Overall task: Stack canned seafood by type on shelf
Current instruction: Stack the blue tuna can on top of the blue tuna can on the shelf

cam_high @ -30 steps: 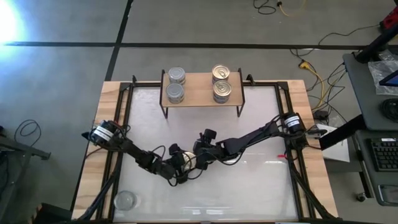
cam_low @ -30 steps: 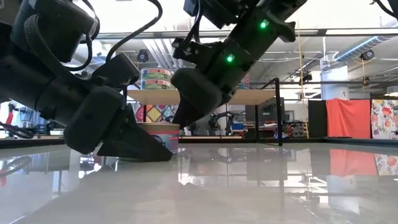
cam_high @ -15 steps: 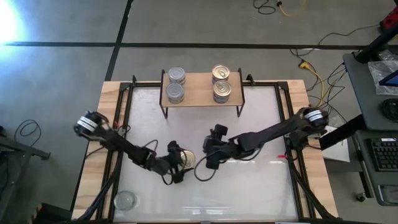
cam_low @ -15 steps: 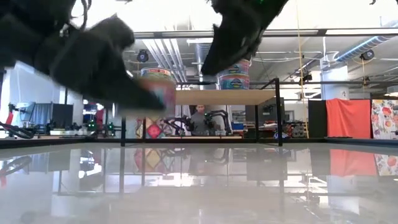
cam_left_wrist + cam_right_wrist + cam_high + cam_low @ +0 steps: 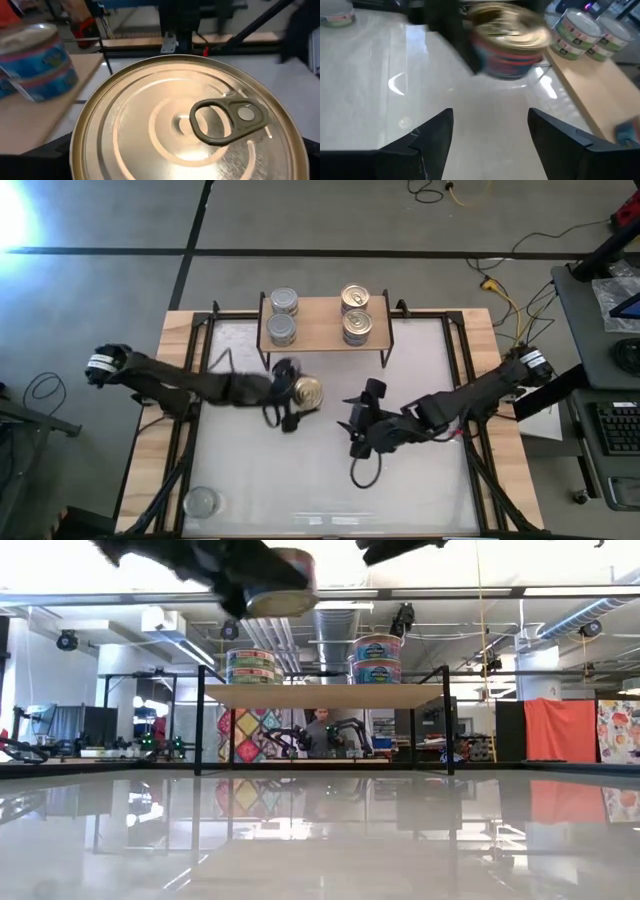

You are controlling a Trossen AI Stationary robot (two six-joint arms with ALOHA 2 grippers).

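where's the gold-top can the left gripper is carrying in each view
High view: gold-top can in front of the shelf, in the left gripper.
Low view: at the top, above shelf height.
Left wrist view: fills the frame.
Right wrist view: blurred, upper middle.
Shared landmark: the shelf with its stacked cans.

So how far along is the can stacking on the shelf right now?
Mostly done, it seems. On the shelf a silver-topped stack and a gold-topped stack each appear two cans high. In hand: the left end effector holds a gold-topped can lifted off the table. Left: placing it, plus one silver-topped can at the table's near-left corner. The right end effector is open and empty.
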